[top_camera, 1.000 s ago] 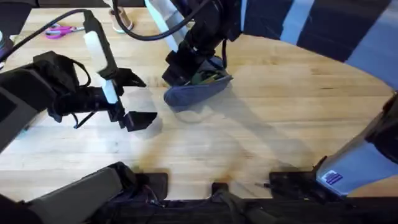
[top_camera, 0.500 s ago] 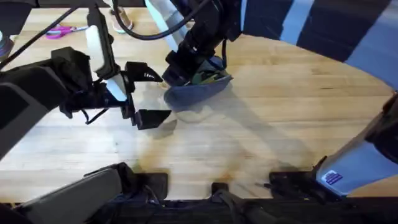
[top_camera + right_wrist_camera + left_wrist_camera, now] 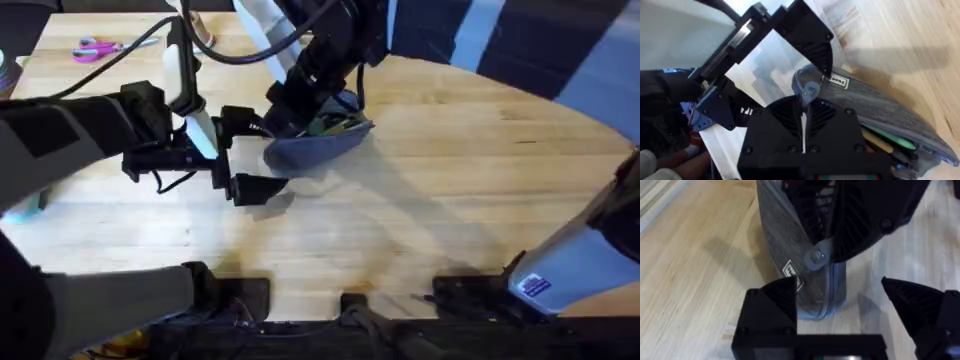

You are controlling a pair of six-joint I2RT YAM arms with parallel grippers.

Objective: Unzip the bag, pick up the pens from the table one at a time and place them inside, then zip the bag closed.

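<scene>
overhead shows the denim pencil pouch held up over the table, its zipper open, with the right end effector clamped together on the small metal zipper pull and the left end effector at the pouch's near end, fingers apart around nothing. to zip it well, the left should probably pinch that end of the fabric to anchor it while the right draws the pull along the teeth. counted: one pouch, two pens inside it, one yellow-orange pen and one green pen, plus one pair of pink-handled scissors.
</scene>
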